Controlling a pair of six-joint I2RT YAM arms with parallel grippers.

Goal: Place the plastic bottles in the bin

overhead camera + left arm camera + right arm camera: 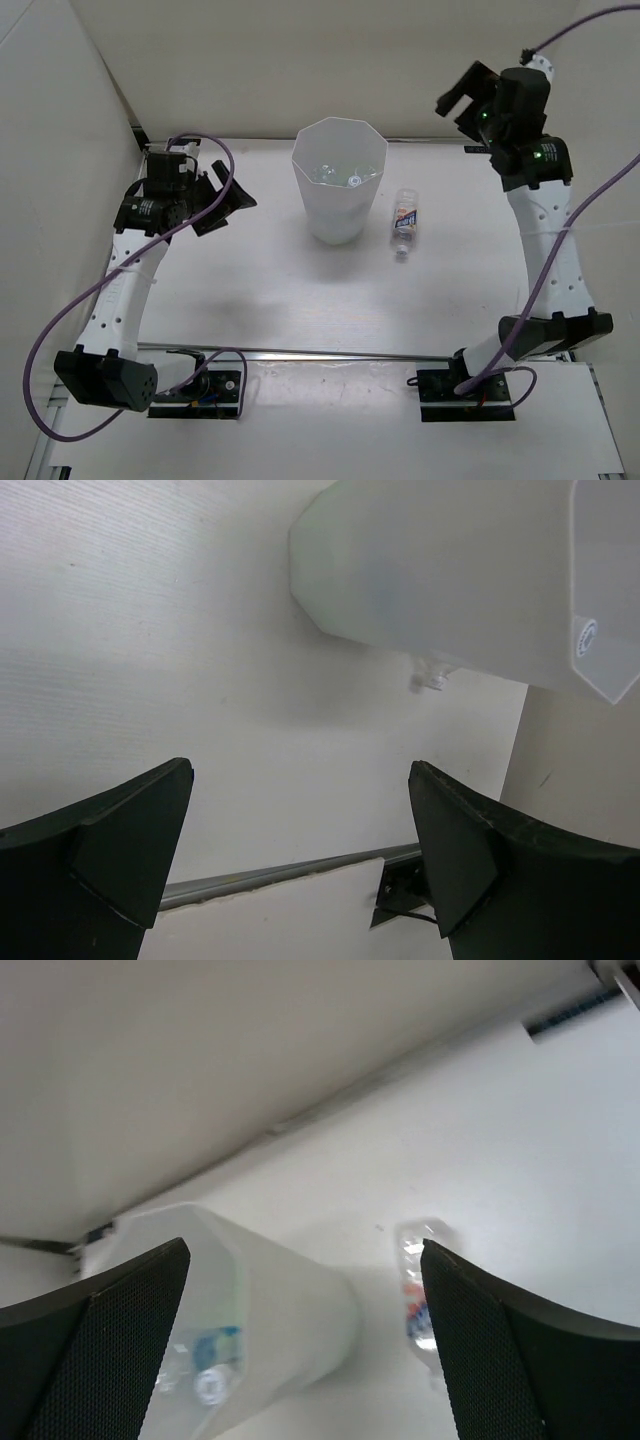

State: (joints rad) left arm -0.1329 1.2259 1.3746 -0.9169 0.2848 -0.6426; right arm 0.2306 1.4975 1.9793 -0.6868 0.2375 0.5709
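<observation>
The white faceted bin (335, 215) stands upright at the middle back of the table. Inside it lie clear plastic bottles (340, 176) with white caps and blue labels. One more clear bottle (403, 225) lies on the table just right of the bin, cap toward me. My left gripper (228, 208) is open and empty, left of the bin and pointing at it. High at the back right, my right gripper (462, 100) is open and empty. The right wrist view looks down on the bin (290, 1310), a bottle inside (205, 1365) and the lying bottle (418, 1290).
White walls close in the table at the back and on the left (60, 150). A metal rail (330, 353) runs along the near edge by the two arm bases. Purple cables loop off both arms. In the left wrist view the bin wall (450, 570) hides most of the lying bottle.
</observation>
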